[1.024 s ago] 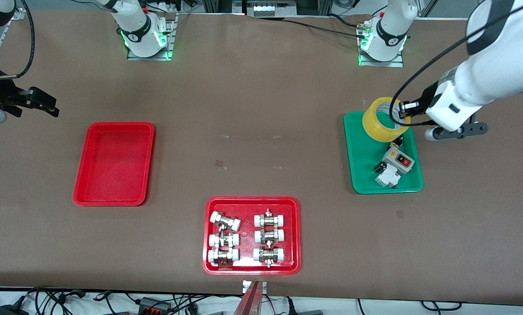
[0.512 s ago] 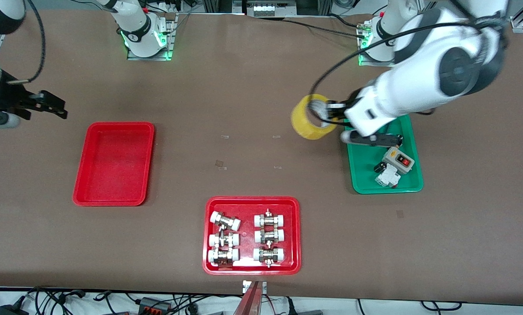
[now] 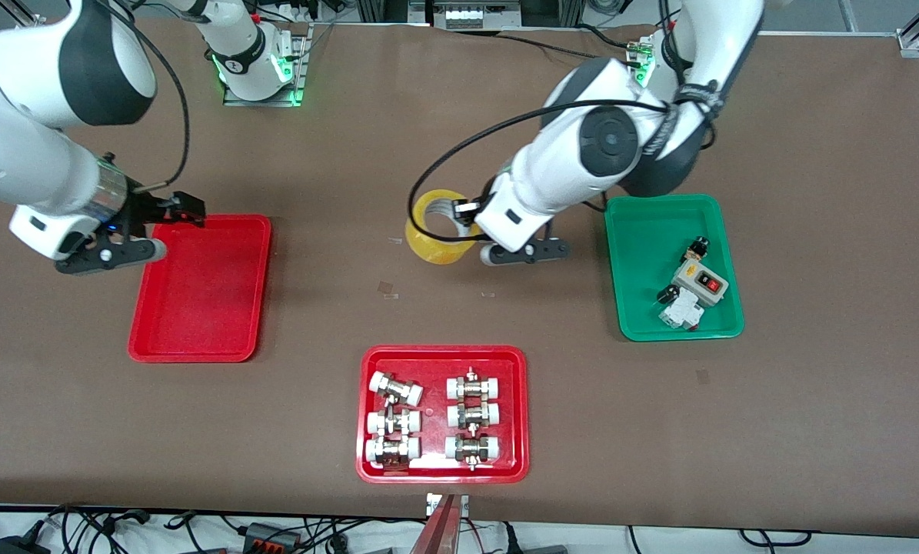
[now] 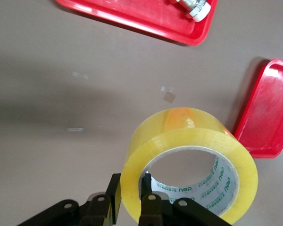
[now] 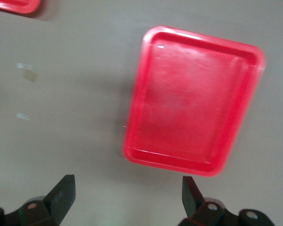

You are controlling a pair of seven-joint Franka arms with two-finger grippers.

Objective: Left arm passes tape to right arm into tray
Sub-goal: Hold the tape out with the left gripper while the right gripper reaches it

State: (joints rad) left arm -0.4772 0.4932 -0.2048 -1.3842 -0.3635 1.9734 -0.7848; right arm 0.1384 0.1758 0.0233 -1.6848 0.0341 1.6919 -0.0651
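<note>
**A:** What fills the scene, biggest things first?

**B:** A brown table [image 3: 459,308] spans the front view. Two white robot arms reach over it. The left arm [image 3: 605,146] stretches toward the table's middle; the right arm [image 3: 44,154] hangs at its own end of the table.

**A:** What sits on the table?

**B:** Three trays. A plain red tray [image 3: 140,338] lies toward the right arm's end. A green tray [image 3: 620,254] lies toward the left arm's end, with a grey switch box [image 3: 700,282] and small electrical parts in it. A second red tray [image 3: 436,358], nearest the front camera, holds six metal fittings with white caps [image 3: 433,420].

**A:** Where is the tape?

**B:** The yellow tape roll [image 3: 434,231] is in the air over bare table, between the plain red tray and the green tray. It hangs tilted, its wide hole showing.

**A:** How is it held?

**B:** The left gripper [image 4: 129,195] is clamped on the roll's wall: one finger inside the hole, one outside, as the left wrist view shows.

**A:** And the other gripper?

**B:** The right gripper [image 5: 127,193] hovers by the plain red tray's edge, fingers spread wide apart, holding nothing.
</note>
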